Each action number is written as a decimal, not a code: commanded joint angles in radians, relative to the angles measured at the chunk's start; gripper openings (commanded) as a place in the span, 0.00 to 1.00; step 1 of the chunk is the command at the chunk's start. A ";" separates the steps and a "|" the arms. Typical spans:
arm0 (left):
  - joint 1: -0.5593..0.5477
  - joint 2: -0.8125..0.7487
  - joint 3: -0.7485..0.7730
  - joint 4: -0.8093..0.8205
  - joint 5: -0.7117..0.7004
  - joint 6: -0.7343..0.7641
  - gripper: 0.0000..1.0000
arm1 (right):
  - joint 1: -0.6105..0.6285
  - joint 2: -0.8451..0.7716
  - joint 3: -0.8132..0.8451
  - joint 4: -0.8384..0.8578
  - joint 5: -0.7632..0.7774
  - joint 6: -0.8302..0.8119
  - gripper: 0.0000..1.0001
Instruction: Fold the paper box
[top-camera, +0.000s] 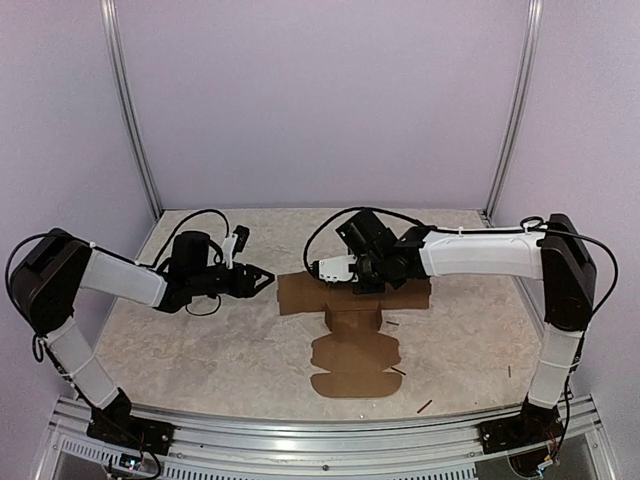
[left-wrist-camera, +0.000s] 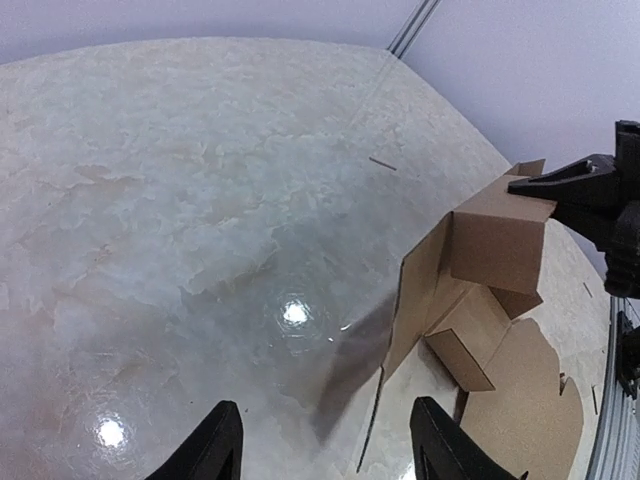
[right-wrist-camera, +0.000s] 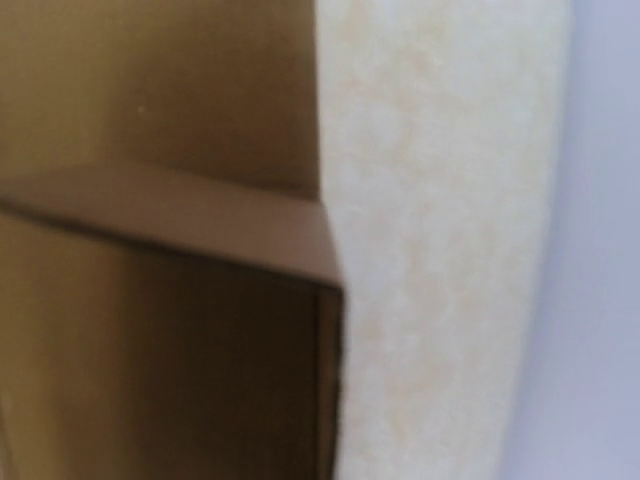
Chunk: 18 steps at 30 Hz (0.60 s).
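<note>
Top external view: the table (top-camera: 190, 340) is the largest thing, a pale cream marbled surface with a glossy sheen. The paper box (top-camera: 352, 352) lies on it as a brown die-cut cardboard sheet, matte and roughly cross-shaped. One long strip runs across. A second strip runs toward the arm bases and ends in round-cornered flaps with a scalloped edge. The far strip sits right under the right gripper (top-camera: 322, 270). The near flaps lie flat, clear of both sets of fingers.

Left wrist view: the sheet is partly folded. One panel stands up off the table and a squarish panel bends over from it, box-like, with crisp creases. The rest stays flat. All of it lies ahead and to the right of the left gripper (left-wrist-camera: 325, 450), its near end close to the tips. The left fingers (left-wrist-camera: 212, 445) are dark and wedge-shaped, spread wide with nothing between them, over bare table with light glare. A dark finger of the right gripper meets the top edge of the raised panel. That gripper is clamping the card.

Right wrist view: very close and blurred. Brown card fills the left side, with a folded edge showing its thickness. Cream table is to the right.

Smallest: thin dark sticks (top-camera: 424, 406), scattered on the table near the flat flaps.
</note>
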 joint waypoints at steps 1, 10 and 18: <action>0.008 -0.122 -0.126 0.252 0.027 -0.004 0.57 | 0.020 -0.080 -0.075 0.193 0.069 -0.054 0.00; 0.045 -0.019 -0.041 0.076 -0.030 -0.013 0.56 | 0.044 -0.113 -0.268 0.466 0.079 -0.127 0.00; 0.009 0.128 0.041 0.066 0.073 0.006 0.53 | 0.081 -0.139 -0.408 0.710 0.128 -0.210 0.00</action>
